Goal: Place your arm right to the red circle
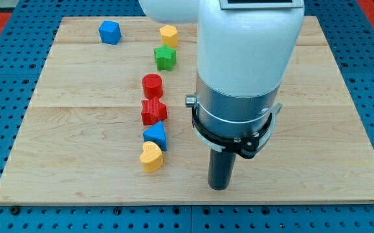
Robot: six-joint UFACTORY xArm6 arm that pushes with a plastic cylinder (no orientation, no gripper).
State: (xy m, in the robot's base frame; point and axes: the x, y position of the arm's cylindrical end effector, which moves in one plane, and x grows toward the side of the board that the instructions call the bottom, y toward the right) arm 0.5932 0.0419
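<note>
Nearest the view's bottom, our tip (219, 187) rests on the wooden tabletop (316, 168), at the lower end of a short dark rod that hangs from our bulky white and grey arm (242, 77). We carry no jaws at all, only this rod, so it neither grips nor lets go of anything. The tip touches no block and stands to the view's right of the whole column of blocks.

The closest block to it is the yellow heart (151, 156), off to the view's left of the tip and well apart from it. Just above the heart and touching it lies the blue triangle (155, 136). Next up the column comes the red star-like block (153, 111), its lower edge close against the triangle.

Directly above that sits the red circle (152, 85), a short upright cylinder, just beside the red star-like block with a slight gap. It lies up and to the view's left of our tip, with bare wood between them.

Farther toward the view's top is the green star (165, 57), set a little to the right of the red circle, and beyond it the yellow block (169, 35), whose shape we cannot make out for certain. The blue block (110, 32), a cube, sits alone near the top left of the tabletop, well apart from the others.
</note>
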